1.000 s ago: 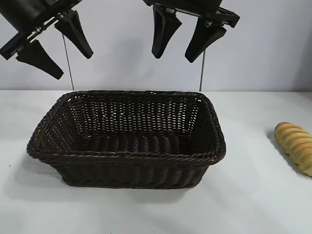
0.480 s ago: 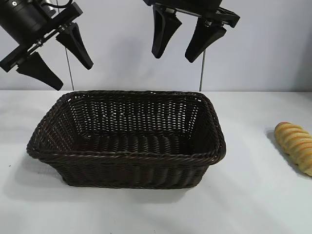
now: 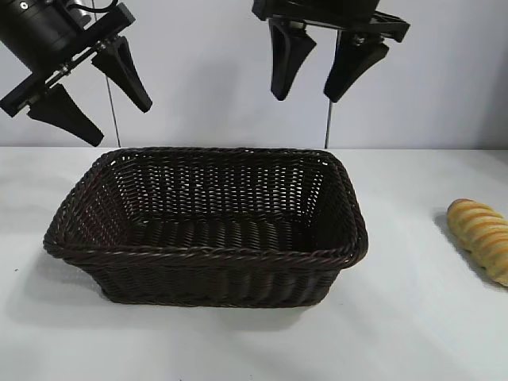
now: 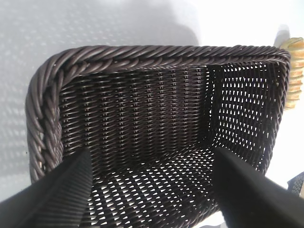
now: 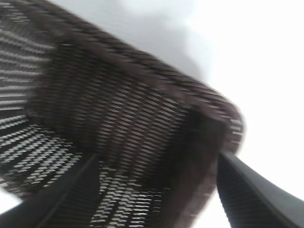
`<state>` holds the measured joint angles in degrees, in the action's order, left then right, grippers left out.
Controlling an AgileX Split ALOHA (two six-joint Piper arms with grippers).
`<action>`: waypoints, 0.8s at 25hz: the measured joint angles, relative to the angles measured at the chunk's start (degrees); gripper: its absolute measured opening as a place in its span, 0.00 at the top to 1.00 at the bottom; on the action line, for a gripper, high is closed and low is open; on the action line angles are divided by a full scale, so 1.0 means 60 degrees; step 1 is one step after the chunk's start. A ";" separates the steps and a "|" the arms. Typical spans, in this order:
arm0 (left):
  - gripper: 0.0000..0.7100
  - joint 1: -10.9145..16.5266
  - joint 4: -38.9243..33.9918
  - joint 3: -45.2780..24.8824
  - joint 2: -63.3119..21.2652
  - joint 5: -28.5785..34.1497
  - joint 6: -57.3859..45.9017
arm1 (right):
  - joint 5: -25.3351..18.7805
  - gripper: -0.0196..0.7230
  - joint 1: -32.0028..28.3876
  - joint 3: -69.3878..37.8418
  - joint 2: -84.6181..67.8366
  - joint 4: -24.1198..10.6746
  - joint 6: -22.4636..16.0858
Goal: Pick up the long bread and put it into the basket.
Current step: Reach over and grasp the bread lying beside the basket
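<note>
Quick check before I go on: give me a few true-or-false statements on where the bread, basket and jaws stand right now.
1. The long bread lies on the table, right of the basket. True.
2. The basket holds a loaf. False: nothing lies in it.
3. The right gripper grips the bread. False: its jaws hang open above the basket's far rim.
4. The left gripper is open, above the basket's left end. True.

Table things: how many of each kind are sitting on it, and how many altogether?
Dark brown wicker basket: 1
Long bread: 1, on the white table to the basket's right, not yet inside
Total: 2
</note>
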<state>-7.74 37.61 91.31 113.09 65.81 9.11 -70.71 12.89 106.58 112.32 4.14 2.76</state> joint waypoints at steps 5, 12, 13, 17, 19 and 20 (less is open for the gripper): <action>0.27 0.0000 0.0000 0.0000 0.0000 0.0000 0.0000 | 0.0000 0.29 -0.0731 0.0000 0.0000 -0.0371 -0.0022; 0.27 0.0000 0.0000 0.0000 0.0000 0.0000 0.0000 | -0.0006 0.29 -0.1303 0.0000 0.0000 -0.0975 -0.0022; 0.27 0.0000 0.0000 0.0000 0.0000 0.0000 0.0000 | -0.0006 0.29 -0.1382 0.0000 0.0000 -0.1068 -0.0022; 0.27 0.0000 0.0000 0.0000 0.0000 0.0000 0.0000 | -0.0006 0.29 -0.1681 0.0000 0.0000 -0.1139 -0.0022; 0.27 0.0000 0.0000 0.0000 0.0000 0.0000 0.0000 | -0.0006 0.29 -0.1821 -0.0104 0.0000 -0.1156 -0.0022; 0.27 0.0000 0.0000 0.0000 0.0000 0.0000 0.0000 | 0.0006 0.29 -0.1863 -0.0233 0.0000 -0.1156 -0.0022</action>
<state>-7.74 37.61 91.31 113.09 65.81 9.11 -70.67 1.72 105.19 112.32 -2.80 2.63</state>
